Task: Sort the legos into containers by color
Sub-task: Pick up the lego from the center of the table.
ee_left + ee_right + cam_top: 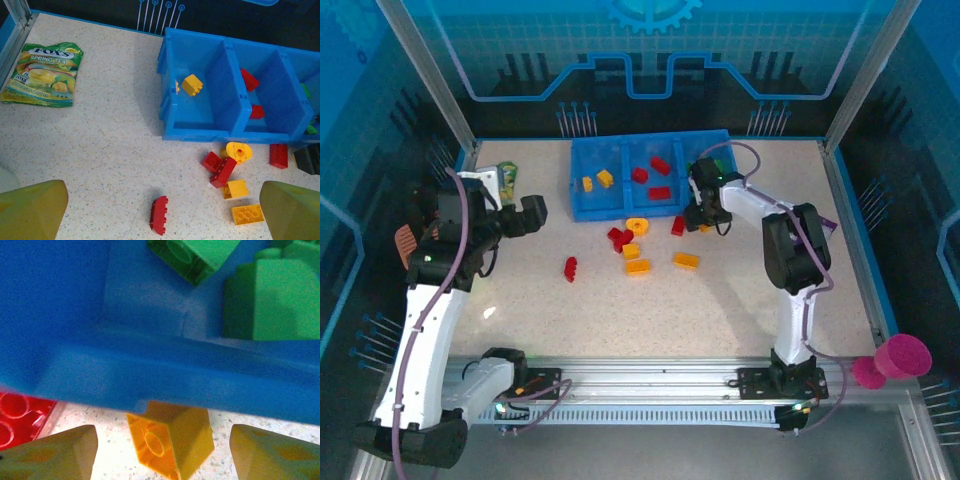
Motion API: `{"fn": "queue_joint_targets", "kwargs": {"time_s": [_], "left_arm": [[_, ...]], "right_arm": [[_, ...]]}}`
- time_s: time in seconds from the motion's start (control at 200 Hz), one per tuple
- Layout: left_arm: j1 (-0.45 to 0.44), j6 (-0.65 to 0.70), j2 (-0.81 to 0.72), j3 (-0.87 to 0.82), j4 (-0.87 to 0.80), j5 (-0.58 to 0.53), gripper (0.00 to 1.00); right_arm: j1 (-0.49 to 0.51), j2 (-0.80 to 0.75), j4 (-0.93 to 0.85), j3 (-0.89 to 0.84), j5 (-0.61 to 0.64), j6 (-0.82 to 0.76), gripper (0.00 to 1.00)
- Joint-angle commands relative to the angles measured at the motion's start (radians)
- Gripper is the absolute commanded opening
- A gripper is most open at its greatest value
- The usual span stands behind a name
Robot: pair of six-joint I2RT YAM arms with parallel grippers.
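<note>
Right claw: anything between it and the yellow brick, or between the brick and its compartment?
Nothing between the right claw and the yellow brick, which sits between the open jaws. The front wall of the tray stands right behind it, and the yellow compartment is far left, so lift over.

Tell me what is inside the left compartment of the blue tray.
A yellow brick near the middle and a second yellow brick by the left wall. In the left wrist view, that wall covers most of the second.
</note>
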Motion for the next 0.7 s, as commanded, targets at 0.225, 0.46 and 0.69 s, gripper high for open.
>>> {"fn": "queue_joint_targets", "kwargs": {"time_s": [0.225, 0.46, 0.69], "left_arm": [[0.010, -0.019, 0.018, 0.027, -0.001, 0.015, 0.99], [0.010, -0.026, 0.026, 0.022, 0.013, 0.025, 0.99], [0.009, -0.021, 0.024, 0.013, 0.021, 0.026, 0.99]], "right_arm": [[-0.008, 0.068, -0.063, 0.071, 0.050, -0.008, 0.64], [-0.009, 0.063, -0.082, 0.037, 0.052, -0.007, 0.43], [-0.001, -0.006, -0.113, -0.012, 0.011, -0.011, 0.30]]}}
